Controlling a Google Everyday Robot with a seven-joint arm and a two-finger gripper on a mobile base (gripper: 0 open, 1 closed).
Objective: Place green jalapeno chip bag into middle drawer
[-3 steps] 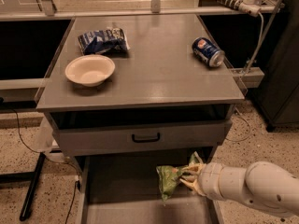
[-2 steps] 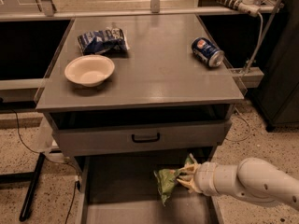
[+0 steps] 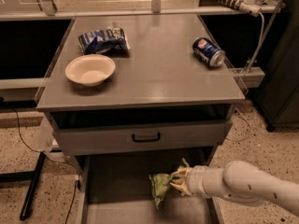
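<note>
White arm (image 3: 252, 186) is reaching in from the lower right, low in front of the grey desk (image 3: 163, 78); its end effector (image 3: 178, 181) is sitting over the right part of the open middle drawer (image 3: 117, 195), fingers clenched on the right edge of the green jalapeno chip bag (image 3: 160, 188); bag is hanging crumpled and roughly upright just left of the fingers, within the drawer's outline, right of its centre; cannot tell whether its lower end is touching the drawer floor; drawer is standing pulled out toward the camera, its flat grey floor showing bare to the left of the bag; above it a grey drawer front (image 3: 187, 135) with a small black handle (image 3: 145, 137) is sitting under the desk top, a dark gap showing between the two; on the desk, a pale bowl (image 3: 90, 70) is resting upright near the front left; a blue-and-white snack bag (image 3: 103, 39) is lying just behind the bowl, close but apart; a blue soda can (image 3: 209, 52) is lying on its side near the right edge, well apart from both; speckled floor (image 3: 261, 139) is showing on either side of the cabinet; a dark cable (image 3: 21, 139) is trailing across it at the left.
</note>
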